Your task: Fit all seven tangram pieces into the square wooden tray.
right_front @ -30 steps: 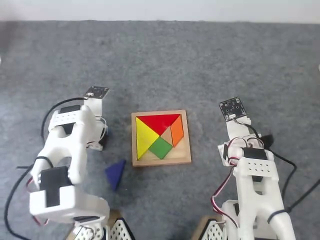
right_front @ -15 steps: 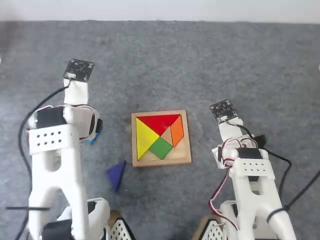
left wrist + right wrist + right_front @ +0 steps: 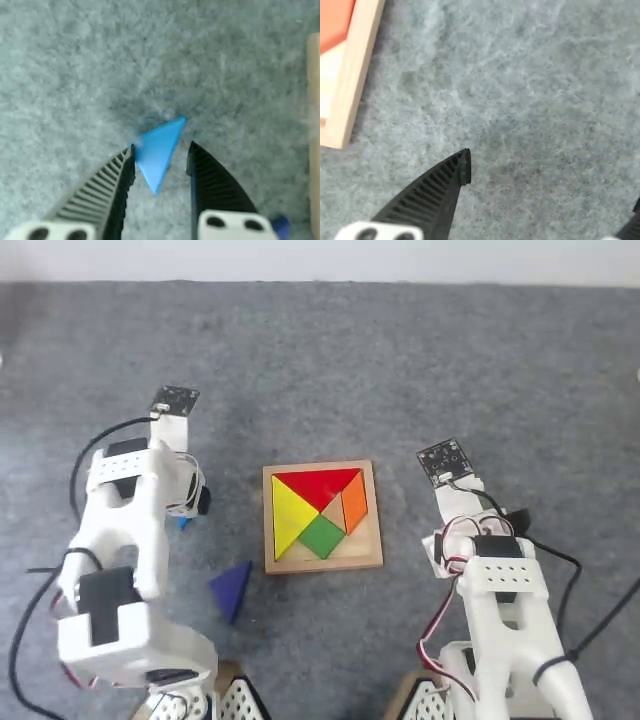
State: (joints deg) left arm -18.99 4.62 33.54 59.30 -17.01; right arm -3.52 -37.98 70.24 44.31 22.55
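L gripper (image 3: 161,148) sits low over the carpet (image 3: 75,60), jaws partly open w/ the light-blue triangle (image 3: 157,150) lying flat btwn them, one finger (image 3: 117,180) at its edge, not clamped on it. Tray (image 3: 372,558) is near, twd the table's middle. Inside are the red triangle (image 3: 318,485), yellow triangle (image 3: 288,515), green square (image 3: 322,534), orange piece (image 3: 355,508), plus a tan patch btwn them – piece or bare wood, can't tell. Bare strip runs along the tray's near & right edges. Dark-blue triangle (image 3: 232,587) lies loose on the carpet by the tray's near-left corner. R gripper (image 3: 550,185) is spread wide, holding nothing, over carpet beside the tray. So approx 4–5 pcs in, at least 2 left; light-blue looks next, then dark-blue.
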